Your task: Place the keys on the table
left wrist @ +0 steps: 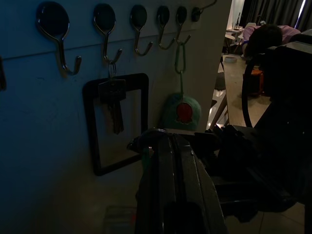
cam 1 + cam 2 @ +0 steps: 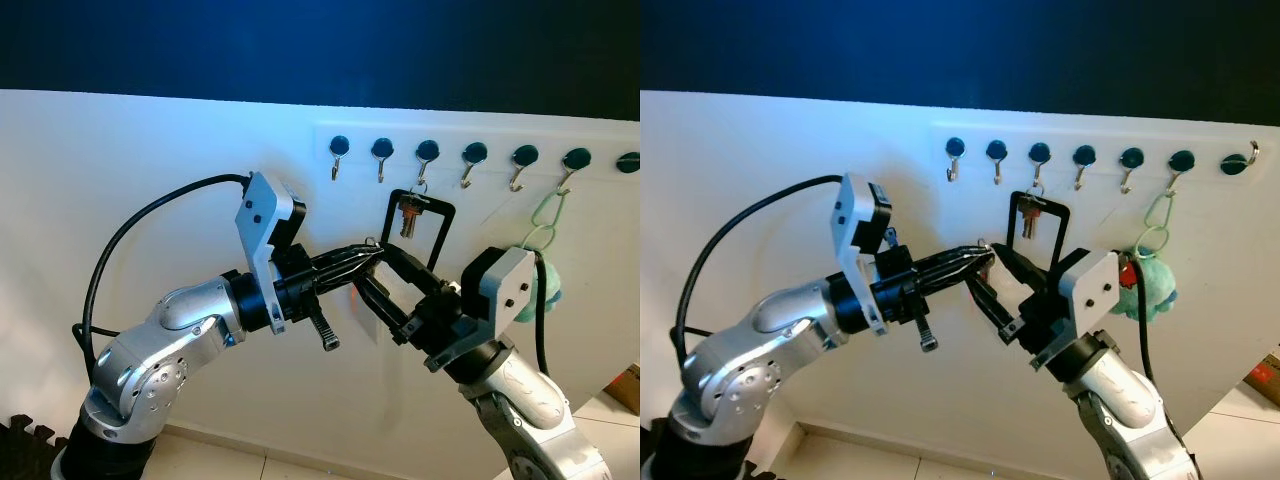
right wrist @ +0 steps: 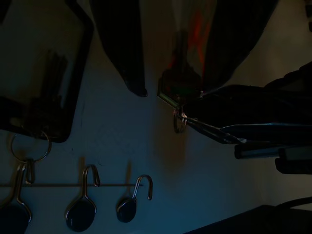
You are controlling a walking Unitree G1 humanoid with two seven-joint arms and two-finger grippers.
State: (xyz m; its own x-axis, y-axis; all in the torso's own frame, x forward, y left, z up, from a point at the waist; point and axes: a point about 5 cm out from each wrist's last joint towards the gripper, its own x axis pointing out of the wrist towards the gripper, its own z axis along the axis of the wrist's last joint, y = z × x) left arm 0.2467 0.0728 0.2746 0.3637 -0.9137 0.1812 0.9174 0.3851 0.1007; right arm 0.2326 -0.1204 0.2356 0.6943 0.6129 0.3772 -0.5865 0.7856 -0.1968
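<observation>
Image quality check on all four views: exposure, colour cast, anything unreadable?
Eye views: bright and sharp, blue cast on the wall, keys clear on their hook. Left wrist view: dim and blue, keys legible, left gripper a dark mass. Right wrist view: darkest, with the keys murky; the hooks remain readable.

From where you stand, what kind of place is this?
Probably a home entryway or hallway, though that is a guess. A white wall carries a row of hooks; a bunch of keys hangs from one and a green plush keychain from another. The left wrist view shows a table in a room beyond.
</observation>
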